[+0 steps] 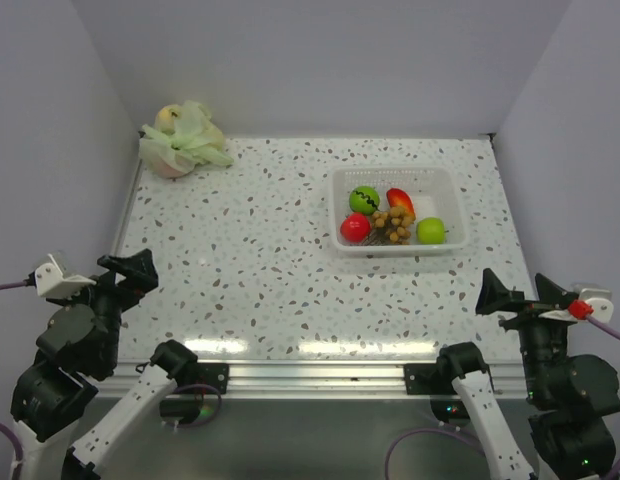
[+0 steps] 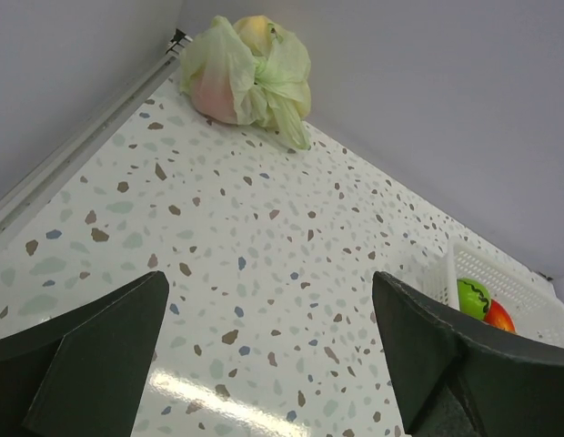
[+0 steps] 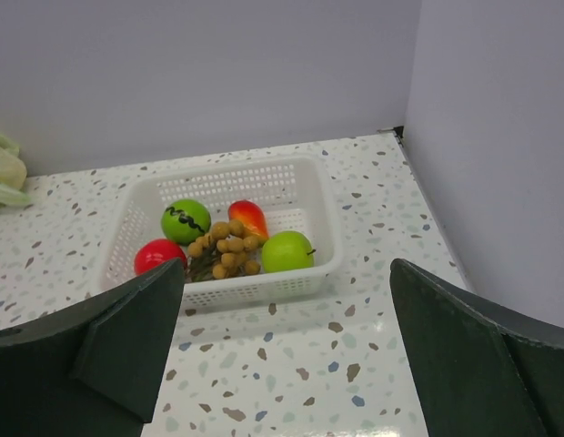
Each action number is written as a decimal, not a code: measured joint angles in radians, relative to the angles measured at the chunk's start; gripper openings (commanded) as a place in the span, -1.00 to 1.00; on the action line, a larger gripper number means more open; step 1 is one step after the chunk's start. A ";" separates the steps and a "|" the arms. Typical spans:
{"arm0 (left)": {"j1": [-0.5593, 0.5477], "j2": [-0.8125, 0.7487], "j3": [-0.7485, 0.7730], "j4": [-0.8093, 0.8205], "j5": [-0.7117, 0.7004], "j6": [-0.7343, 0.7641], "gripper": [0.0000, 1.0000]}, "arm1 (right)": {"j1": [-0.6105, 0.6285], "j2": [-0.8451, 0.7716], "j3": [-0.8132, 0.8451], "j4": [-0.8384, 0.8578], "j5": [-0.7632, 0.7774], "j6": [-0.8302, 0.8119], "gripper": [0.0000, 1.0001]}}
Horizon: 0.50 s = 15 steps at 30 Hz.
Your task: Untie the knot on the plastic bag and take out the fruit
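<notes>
The pale green plastic bag point(image 1: 182, 139) sits tied in the table's far left corner; it also shows in the left wrist view point(image 2: 248, 71). Its knot point(image 2: 262, 89) is a bunched twist on the bag's front, with a loose tail hanging toward the table. Fruit shows through the plastic: a yellowish piece at the top point(image 2: 252, 27) and a pinkish one lower left point(image 2: 209, 96). My left gripper point(image 1: 130, 272) point(image 2: 270, 278) is open and empty at the near left, far from the bag. My right gripper point(image 1: 517, 292) point(image 3: 288, 266) is open and empty at the near right.
A white basket point(image 1: 394, 180) point(image 3: 264, 166) stands right of centre. It holds a green ball with a dark zigzag point(image 1: 364, 199), a red-yellow piece point(image 1: 399, 200), a round red one point(image 1: 355, 227), a brown cluster point(image 1: 394, 222) and a lime green apple point(image 1: 431, 231). Walls enclose the table on three sides.
</notes>
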 measured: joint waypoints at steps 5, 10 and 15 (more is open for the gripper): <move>0.000 0.043 0.000 0.016 0.013 -0.001 1.00 | 0.000 0.000 -0.001 0.000 -0.010 0.018 0.98; 0.000 0.156 0.000 0.056 0.059 0.004 1.00 | 0.000 0.004 -0.001 0.000 -0.024 0.045 0.97; 0.001 0.378 0.017 0.135 0.134 0.021 1.00 | 0.000 0.035 -0.002 0.000 -0.045 0.064 0.98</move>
